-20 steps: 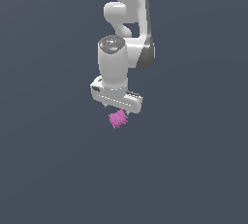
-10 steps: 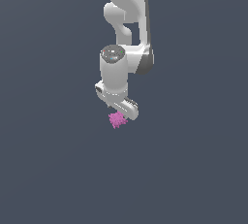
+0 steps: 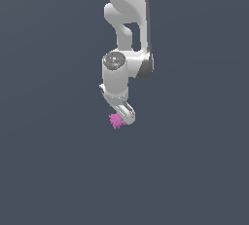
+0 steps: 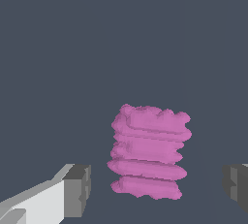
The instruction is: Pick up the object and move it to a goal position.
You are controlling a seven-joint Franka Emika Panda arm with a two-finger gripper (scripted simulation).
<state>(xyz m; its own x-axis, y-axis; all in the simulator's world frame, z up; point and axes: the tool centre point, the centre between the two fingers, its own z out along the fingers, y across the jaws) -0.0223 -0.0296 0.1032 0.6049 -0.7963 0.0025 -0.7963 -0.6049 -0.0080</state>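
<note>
The object [image 3: 115, 120] is a small magenta-pink ridged lump against the plain dark grey ground. My white gripper [image 3: 121, 117] is right over it, pointing down. In the wrist view the object [image 4: 149, 151] sits between my two dark-padded fingertips [image 4: 77, 189]. The other fingertip is at the picture's edge. There is a gap on each side of the lump, so the jaws stand wide apart and do not touch it. The gripper [image 4: 157, 185] is open and straddles the object.
The white arm [image 3: 127, 34] rises from the gripper out of the exterior view's upper edge. Nothing else shows against the uniform dark grey ground in either view.
The hand has come lower and turned about its vertical axis, so it now shows more end-on. The pink object has stayed where it was.
</note>
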